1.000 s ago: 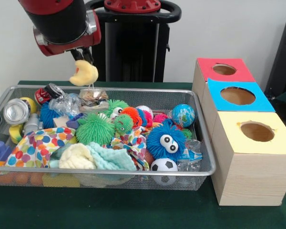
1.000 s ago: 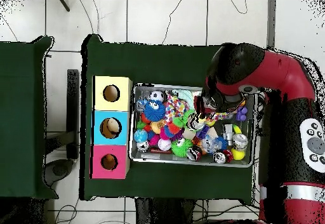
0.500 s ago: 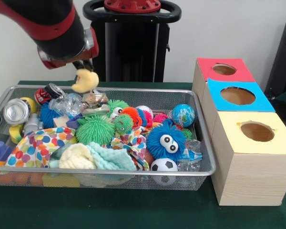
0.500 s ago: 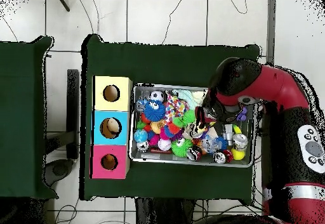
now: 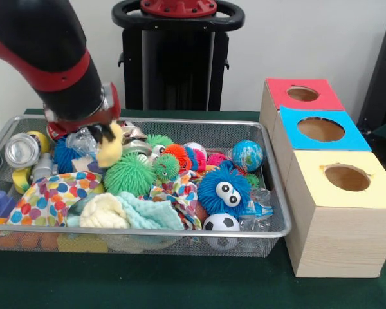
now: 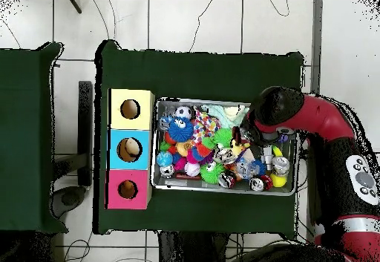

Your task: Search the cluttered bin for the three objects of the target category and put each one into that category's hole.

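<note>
The wire mesh bin (image 5: 275,205) is full of toys. My gripper (image 5: 105,135) is just above the clutter in the bin's back left part, shut on a yellow crescent-shaped soft toy (image 5: 110,150) that touches the clutter. A can with a shiny silver round end (image 5: 21,150) lies at the bin's left end. A red and black can (image 5: 55,129) lies at the back left, mostly hidden by my arm. A crushed silver can (image 5: 134,134) shows just right of the gripper. The red-topped box's hole (image 5: 302,94) is at the far right, and also shows in the overhead view (image 6: 128,189).
The blue-topped box (image 5: 320,129) and the yellow-topped box (image 5: 346,177) stand beside the bin's right end. Green (image 5: 127,174) and blue (image 5: 223,188) spiky balls, a spotted cloth (image 5: 51,196) and a small football (image 5: 220,223) fill the bin.
My gripper has come down from above the bin's back rim to just above the clutter, still holding the yellow toy. The arm has swung lower over the bin's left part.
</note>
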Action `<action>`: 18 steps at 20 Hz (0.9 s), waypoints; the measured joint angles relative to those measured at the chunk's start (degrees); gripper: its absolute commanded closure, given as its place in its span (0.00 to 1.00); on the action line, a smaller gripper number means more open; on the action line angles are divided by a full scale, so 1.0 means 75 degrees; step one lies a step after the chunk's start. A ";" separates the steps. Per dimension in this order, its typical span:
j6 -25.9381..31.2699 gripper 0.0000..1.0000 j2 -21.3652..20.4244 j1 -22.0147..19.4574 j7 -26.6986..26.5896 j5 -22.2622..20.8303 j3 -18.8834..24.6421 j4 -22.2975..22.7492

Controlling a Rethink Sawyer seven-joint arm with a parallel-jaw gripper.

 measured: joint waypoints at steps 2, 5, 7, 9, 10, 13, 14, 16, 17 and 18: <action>-0.0679 1.00 0.0024 0.0002 0.0000 -0.0135 -0.0006 0.0044; -0.2381 1.00 -0.0008 -0.0015 0.0000 -0.0328 -0.0001 0.0209; -0.3296 1.00 -0.0044 -0.0044 0.0000 -0.0358 0.0004 0.0321; -0.4259 1.00 -0.0082 -0.0082 0.0000 -0.0376 0.0007 0.0438; -0.4823 1.00 -0.0119 -0.0116 0.0000 -0.0375 0.0007 0.0519; -0.5510 1.00 -0.0212 -0.0163 0.0001 -0.0383 0.0000 0.0639; -0.5663 1.00 -0.0242 -0.0171 0.0002 -0.0384 -0.0003 0.0668; -0.6032 1.00 -0.0340 -0.0140 0.0002 -0.0387 -0.0064 0.0734; -0.6117 1.00 -0.0370 -0.0112 0.0002 -0.0387 -0.0098 0.0734; -0.6237 1.00 -0.0423 -0.0043 0.0002 -0.0384 -0.0172 0.0718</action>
